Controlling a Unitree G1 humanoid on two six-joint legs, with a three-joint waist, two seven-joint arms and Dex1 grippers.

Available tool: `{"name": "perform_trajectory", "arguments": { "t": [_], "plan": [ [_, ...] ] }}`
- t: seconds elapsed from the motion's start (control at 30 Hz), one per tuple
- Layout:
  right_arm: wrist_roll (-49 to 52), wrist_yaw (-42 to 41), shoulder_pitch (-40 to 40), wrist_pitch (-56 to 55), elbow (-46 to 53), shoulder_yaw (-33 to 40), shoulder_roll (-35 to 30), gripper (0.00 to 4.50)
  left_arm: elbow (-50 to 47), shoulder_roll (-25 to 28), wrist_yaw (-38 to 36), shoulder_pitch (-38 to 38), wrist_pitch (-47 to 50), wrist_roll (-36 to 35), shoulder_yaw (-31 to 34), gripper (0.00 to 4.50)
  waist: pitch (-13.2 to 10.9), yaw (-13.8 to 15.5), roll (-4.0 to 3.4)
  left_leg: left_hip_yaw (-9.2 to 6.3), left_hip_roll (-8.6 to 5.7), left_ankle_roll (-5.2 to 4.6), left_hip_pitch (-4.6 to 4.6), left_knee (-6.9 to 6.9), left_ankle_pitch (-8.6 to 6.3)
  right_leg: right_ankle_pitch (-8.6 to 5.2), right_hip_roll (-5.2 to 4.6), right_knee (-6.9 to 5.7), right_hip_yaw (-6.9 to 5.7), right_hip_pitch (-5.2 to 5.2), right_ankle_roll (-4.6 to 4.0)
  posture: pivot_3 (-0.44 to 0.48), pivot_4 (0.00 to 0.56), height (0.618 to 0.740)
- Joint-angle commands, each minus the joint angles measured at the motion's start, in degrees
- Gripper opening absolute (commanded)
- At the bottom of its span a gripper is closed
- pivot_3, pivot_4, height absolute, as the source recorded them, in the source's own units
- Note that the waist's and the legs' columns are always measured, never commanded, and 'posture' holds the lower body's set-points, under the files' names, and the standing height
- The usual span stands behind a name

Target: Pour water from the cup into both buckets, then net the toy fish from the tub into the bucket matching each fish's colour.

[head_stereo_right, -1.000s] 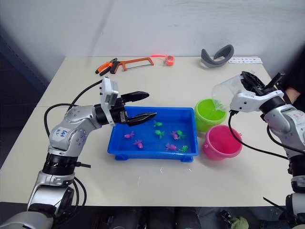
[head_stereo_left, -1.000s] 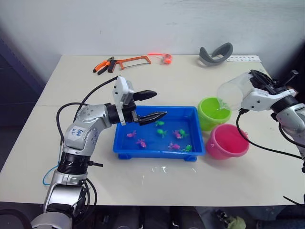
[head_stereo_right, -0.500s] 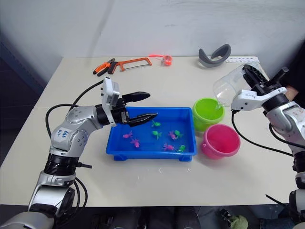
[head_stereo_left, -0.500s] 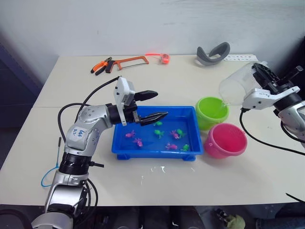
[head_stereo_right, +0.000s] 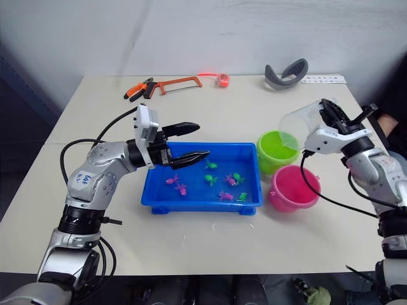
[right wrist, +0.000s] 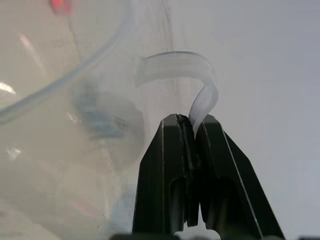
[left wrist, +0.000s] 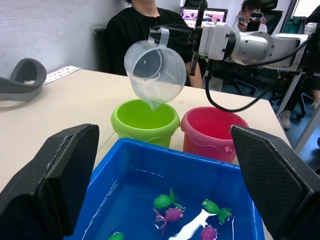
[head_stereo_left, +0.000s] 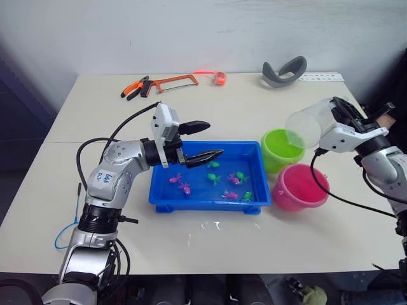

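1. Cup (head_stereo_left: pixel 310 126) tipped over green bucket (head_stereo_left: pixel 282 149), held by right pincer (head_stereo_left: pixel 337 114); pink bucket (head_stereo_left: pixel 301 187) alongside on worktop (head_stereo_left: pixel 222 241).
2. Left pincer (head_stereo_left: pixel 205 140) spread wide above blue tub (head_stereo_left: pixel 210 198) of toy fish (head_stereo_left: pixel 215 178).
3. Right wrist: black fingers (right wrist: pixel 165 170) clamped together on cup handle (right wrist: pixel 200 97).

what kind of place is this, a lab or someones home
Probably a lab or workshop: a hacksaw and pliers lie on the table, and people sit at monitors behind it.
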State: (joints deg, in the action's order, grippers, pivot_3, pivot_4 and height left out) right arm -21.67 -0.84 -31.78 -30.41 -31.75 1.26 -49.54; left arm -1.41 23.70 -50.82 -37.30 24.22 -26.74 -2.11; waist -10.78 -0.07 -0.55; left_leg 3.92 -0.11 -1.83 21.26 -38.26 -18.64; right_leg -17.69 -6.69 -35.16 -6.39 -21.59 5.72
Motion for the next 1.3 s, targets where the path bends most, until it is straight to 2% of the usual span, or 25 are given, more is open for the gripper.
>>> {"name": "perform_trajectory", "arguments": {
  "t": [0.03, 0.1, 0.23, 0.3, 0.37, 0.5, 0.63, 0.9, 1.13, 1.2, 1.23, 1.3],
  "plan": [
    [15.98, -5.42, 0.52, 8.02, 2.54, 10.17, 2.49, 0.07, -0.29, 1.13, -2.42, 0.08, -1.90, -0.83, 1.51, 4.50, -0.02, 0.09, 0.02, -0.02, 0.00, -0.01, 0.00, -0.01, 0.00, 0.00, 0.01, 0.00, -0.02, 0.01, 0.00, 0.000, 0.150, 0.740],
    [23.97, -10.36, 1.51, 13.57, 4.68, 14.22, 3.90, 0.07, -0.20, 1.40, -4.56, 0.23, -2.26, -1.90, 1.80, 4.50, -0.02, 0.30, 0.02, -0.07, -0.02, -0.03, 0.04, -0.01, 0.02, 0.00, -0.04, 0.01, -0.10, 0.01, 0.00, 0.000, 0.150, 0.740],
    [43.22, -21.80, 6.44, 33.38, 11.25, 24.05, 4.50, 0.07, -2.24, 0.91, -10.17, 1.16, -5.26, -5.87, 3.57, 4.50, -0.02, 0.47, 0.01, -0.15, -0.01, -0.04, 0.07, -0.01, 0.01, 0.00, -0.03, 0.06, -0.16, 0.03, 0.00, 0.000, 0.150, 0.740],
    [50.15, -23.96, 9.50, 41.13, 14.37, 29.58, 4.00, 0.07, -4.40, 1.55, -12.13, 1.60, -5.20, -7.18, 3.59, 4.50, -0.02, 0.75, 0.02, -0.18, 0.00, -0.04, 0.08, 0.00, 0.01, 0.00, -0.04, 0.06, -0.18, 0.04, 0.00, 0.000, 0.150, 0.740],
    [52.97, -23.72, 13.20, 44.93, 15.82, 34.02, 3.86, 0.07, -7.05, 2.82, -14.41, 2.32, -5.82, -6.88, 2.07, 4.50, -0.02, 0.80, 0.02, -0.19, 0.00, -0.04, 0.07, 0.00, 0.01, 0.00, -0.04, 0.06, -0.18, 0.04, 0.00, 0.000, 0.150, 0.740],
    [52.28, -22.60, 18.21, 42.38, 14.82, 37.65, 5.70, 0.07, -10.92, 3.12, -15.48, 3.55, -4.03, -8.73, 0.90, 4.50, -0.03, 0.91, 0.00, -0.17, 0.00, -0.05, 0.08, 0.00, 0.01, 0.00, -0.06, 0.05, -0.17, 0.04, 0.00, 0.000, 0.150, 0.740],
    [50.47, -20.42, 20.78, 41.02, 11.23, 36.92, 8.92, 0.07, -11.29, 2.15, -15.33, 4.21, -3.99, -8.51, -0.20, 4.50, -0.03, 1.11, 0.00, -0.14, -0.02, -0.06, 0.05, -0.01, 0.02, 0.00, -0.07, 0.02, -0.15, 0.04, -0.01, 0.000, 0.150, 0.740],
    [45.50, -11.70, 17.28, 32.30, -0.20, 36.16, 14.76, 0.07, -12.34, 1.79, -14.35, 4.65, -2.54, -9.30, -0.46, 4.50, -0.03, 0.78, -0.06, 0.02, -0.05, -0.05, -0.12, -0.03, 0.03, 0.00, -0.05, -0.18, 0.06, 0.03, -0.01, 0.000, 0.150, 0.740],
    [45.94, -11.82, 14.25, 29.94, -6.69, 35.77, 16.39, 0.07, -13.57, 3.24, -14.10, 5.52, -0.84, -9.65, 0.27, 4.50, -0.03, 0.66, -0.09, 0.00, -0.05, -0.05, -0.09, -0.02, 0.04, 0.00, -0.05, -0.15, 0.06, 0.02, -0.01, 0.000, 0.150, 0.740],
    [45.10, -11.69, 14.80, 28.71, -6.76, 35.47, 15.98, 0.76, -13.73, 3.70, -14.13, 5.86, -0.67, -9.59, 0.45, 4.50, -0.03, 0.63, -0.09, -0.01, -0.05, -0.05, -0.09, -0.01, 0.04, 0.00, -0.05, -0.14, 0.05, 0.02, -0.01, 0.000, 0.150, 0.740],
    [45.08, -11.94, 15.35, 28.54, -6.24, 35.50, 15.87, 0.93, -13.84, 3.90, -14.02, 6.03, -0.55, -9.62, 0.56, 4.50, -0.03, 0.62, -0.09, -0.01, -0.05, -0.06, -0.09, -0.02, 0.04, 0.00, -0.05, -0.14, 0.06, 0.03, -0.01, 0.000, 0.150, 0.740],
    [45.24, -11.33, 17.30, 29.90, -4.10, 35.96, 15.94, 1.88, -13.98, 4.41, -13.86, 6.54, -0.54, -9.54, 0.84, 4.50, -0.03, 0.70, -0.09, -0.01, -0.05, -0.05, -0.09, -0.02, 0.04, 0.00, -0.06, -0.14, 0.06, 0.03, -0.01, 0.000, 0.150, 0.740]
  ]
}}
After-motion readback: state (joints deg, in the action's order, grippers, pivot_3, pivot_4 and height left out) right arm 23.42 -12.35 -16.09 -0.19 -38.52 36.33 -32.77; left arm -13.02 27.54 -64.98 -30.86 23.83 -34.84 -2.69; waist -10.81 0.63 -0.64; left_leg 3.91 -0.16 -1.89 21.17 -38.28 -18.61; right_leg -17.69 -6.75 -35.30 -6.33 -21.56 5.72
